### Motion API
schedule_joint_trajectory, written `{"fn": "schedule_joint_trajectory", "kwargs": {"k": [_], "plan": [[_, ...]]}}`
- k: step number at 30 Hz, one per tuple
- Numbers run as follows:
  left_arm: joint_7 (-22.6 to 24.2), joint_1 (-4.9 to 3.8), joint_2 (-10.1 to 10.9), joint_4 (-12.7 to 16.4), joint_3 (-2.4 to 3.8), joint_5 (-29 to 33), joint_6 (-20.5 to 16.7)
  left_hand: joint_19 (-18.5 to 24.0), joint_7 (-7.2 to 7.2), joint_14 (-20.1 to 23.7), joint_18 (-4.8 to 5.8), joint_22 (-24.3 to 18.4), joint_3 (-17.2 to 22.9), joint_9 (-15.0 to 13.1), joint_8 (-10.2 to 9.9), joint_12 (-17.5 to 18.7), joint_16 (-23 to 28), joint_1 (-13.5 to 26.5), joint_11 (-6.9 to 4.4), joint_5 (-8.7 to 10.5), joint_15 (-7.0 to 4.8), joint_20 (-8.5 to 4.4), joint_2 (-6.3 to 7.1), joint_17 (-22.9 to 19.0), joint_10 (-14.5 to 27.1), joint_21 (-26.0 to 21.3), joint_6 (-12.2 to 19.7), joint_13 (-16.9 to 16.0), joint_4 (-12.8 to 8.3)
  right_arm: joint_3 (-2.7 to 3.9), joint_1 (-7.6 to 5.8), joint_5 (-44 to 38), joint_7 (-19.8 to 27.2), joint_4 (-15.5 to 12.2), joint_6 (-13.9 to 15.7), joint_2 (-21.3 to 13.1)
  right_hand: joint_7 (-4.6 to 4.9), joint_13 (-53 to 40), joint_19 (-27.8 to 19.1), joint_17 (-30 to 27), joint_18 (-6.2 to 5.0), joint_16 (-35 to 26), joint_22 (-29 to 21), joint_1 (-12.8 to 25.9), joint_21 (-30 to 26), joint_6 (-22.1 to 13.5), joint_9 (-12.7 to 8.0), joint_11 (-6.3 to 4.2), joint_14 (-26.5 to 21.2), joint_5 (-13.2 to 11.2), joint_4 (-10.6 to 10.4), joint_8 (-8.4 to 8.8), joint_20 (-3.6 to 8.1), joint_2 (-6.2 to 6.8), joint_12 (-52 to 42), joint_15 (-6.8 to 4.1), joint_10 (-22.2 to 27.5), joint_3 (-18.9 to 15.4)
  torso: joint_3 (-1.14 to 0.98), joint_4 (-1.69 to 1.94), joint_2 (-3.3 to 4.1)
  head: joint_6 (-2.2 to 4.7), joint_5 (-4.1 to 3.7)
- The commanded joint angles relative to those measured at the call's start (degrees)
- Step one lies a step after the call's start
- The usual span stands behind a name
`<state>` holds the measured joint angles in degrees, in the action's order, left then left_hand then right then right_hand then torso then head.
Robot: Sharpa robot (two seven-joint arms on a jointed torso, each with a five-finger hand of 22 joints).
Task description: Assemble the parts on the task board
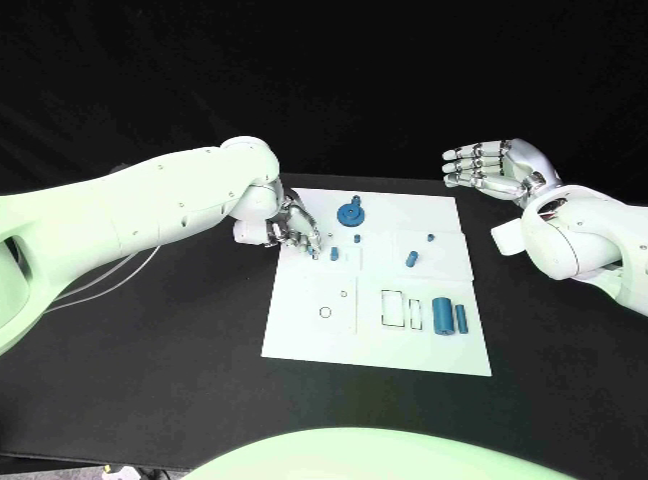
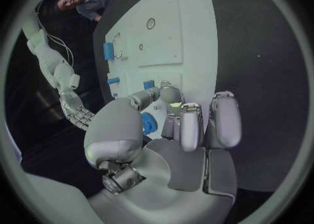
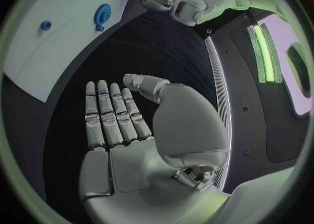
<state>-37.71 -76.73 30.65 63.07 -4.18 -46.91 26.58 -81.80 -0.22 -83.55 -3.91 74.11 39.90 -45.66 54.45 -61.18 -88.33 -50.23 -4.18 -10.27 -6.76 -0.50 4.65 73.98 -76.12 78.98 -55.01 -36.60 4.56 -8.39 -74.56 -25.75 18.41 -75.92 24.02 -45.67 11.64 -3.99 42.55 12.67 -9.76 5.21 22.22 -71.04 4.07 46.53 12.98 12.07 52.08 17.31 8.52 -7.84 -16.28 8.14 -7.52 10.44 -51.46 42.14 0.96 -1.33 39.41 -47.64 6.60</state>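
Observation:
The white task board (image 1: 304, 330) lies in the middle of the table. My left hand (image 1: 293, 232) hovers over its far left edge with fingers curled down, the fingertips right beside a small blue peg (image 1: 334, 255). In the left wrist view the peg (image 2: 149, 84) sits against the thumb tip of that hand (image 2: 190, 130); whether it is pinched is unclear. A blue gear (image 1: 350, 213) lies just beyond the hand. My right hand (image 1: 497, 170) is raised off the board's far right corner, fingers straight, holding nothing; the right wrist view shows its bare palm (image 3: 131, 145).
Other blue parts on the board: a short peg (image 1: 409, 259), two tiny pieces (image 1: 356, 238) (image 1: 429, 238), a thick cylinder (image 1: 442, 314) and a thin one (image 1: 463, 320) beside rectangular slots (image 1: 393, 307). Black table (image 1: 151, 380) surrounds the board.

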Motion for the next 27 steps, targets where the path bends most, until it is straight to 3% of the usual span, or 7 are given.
{"fn": "schedule_joint_trajectory", "kwargs": {"k": [1,5,14,21,27], "plan": [[0.0,-0.02,-0.3,-0.2,-0.08,-0.1,0.4,-1.2,-1.14,-6.3,0.73,5.3,-0.9,-1.1,0.1,0.5,-1.4,-2.1,-0.38,0.68,-0.07,0.15,-3.43,15.5,-1.0,1.0,-2.2,-0.9,-0.1,0.01,0.03,0.0,0.1,0.0,-0.2,0.1,2.61,0.4,0.0,-0.4,-0.26,-1.0,-0.3,0.1,-0.5,0.5,-0.4,0.11,-0.6,0.8,0.1,0.57,-0.2,-0.85,0.8,0.16,1.2,-0.2,0.01,0.02,-0.02,0.03,-0.06],[0.1,-0.05,-0.5,-0.2,-0.08,0.1,0.6,-1.1,-1.12,-6.3,0.67,5.1,-0.9,-1.5,-0.3,0.7,-1.4,-2.8,-0.37,1.84,-0.05,0.16,-3.69,15.4,-0.9,0.8,-2.1,-0.8,-0.2,0.01,0.04,0.0,0.1,0.1,-0.3,0.2,2.67,0.4,0.0,-0.5,-0.24,-1.0,-0.5,0.2,-0.5,0.5,-0.5,0.14,-0.6,0.8,0.1,0.62,-0.21,-0.83,0.8,0.18,1.3,-0.3,0.02,0.01,0.0,0.04,-0.14],[0.2,-0.07,-0.5,-0.3,-0.07,0.6,0.6,-0.5,-0.86,-6.0,0.39,4.2,0.8,-2.4,-1.2,1.3,-0.9,-4.6,-0.21,1.85,0.0,0.21,-4.74,14.5,-0.1,-0.2,-1.0,-0.2,-1.2,0.0,0.1,0.0,0.1,0.2,-0.4,0.2,2.67,0.4,0.0,-0.5,-0.24,-1.0,-0.5,0.2,-0.5,0.5,-0.5,0.14,-0.6,0.8,0.1,0.62,-0.21,-0.83,0.8,0.18,1.3,-0.3,0.02,0.06,-0.01,0.1,-0.19],[0.4,-0.08,-0.4,-0.5,-0.07,0.6,0.0,0.5,-0.2,-5.6,-0.01,2.7,4.5,-3.7,-2.5,2.2,-0.2,-5.3,0.27,1.35,0.3,0.47,-3.67,13.0,1.6,-1.6,1.1,1.2,-2.4,0.0,0.17,0.0,0.1,0.2,-0.4,0.2,2.67,0.4,0.0,-0.5,-0.24,-1.0,-0.5,0.2,-0.5,0.5,-0.5,0.14,-0.6,0.8,0.1,0.62,-0.21,-0.83,0.8,0.18,1.3,-0.3,0.03,0.1,-0.03,0.05,-0.16],[1.0,-0.08,-0.5,-0.6,-0.07,1.1,0.6,0.4,-0.12,-5.7,0.02,2.8,7.5,-4.6,-2.7,2.2,-0.3,-5.7,0.37,0.71,0.43,0.64,-3.21,13.2,1.9,-1.6,1.0,1.3,-3.5,-0.01,0.22,0.0,0.1,0.2,-0.4,0.3,2.67,0.4,0.0,-0.5,-0.24,-1.0,-0.5,0.2,-0.5,0.5,-0.5,0.14,-0.6,0.8,0.1,0.62,-0.21,-0.83,0.8,0.18,1.3,-0.3,0.05,0.06,-0.02,0.04,-0.12]]}}
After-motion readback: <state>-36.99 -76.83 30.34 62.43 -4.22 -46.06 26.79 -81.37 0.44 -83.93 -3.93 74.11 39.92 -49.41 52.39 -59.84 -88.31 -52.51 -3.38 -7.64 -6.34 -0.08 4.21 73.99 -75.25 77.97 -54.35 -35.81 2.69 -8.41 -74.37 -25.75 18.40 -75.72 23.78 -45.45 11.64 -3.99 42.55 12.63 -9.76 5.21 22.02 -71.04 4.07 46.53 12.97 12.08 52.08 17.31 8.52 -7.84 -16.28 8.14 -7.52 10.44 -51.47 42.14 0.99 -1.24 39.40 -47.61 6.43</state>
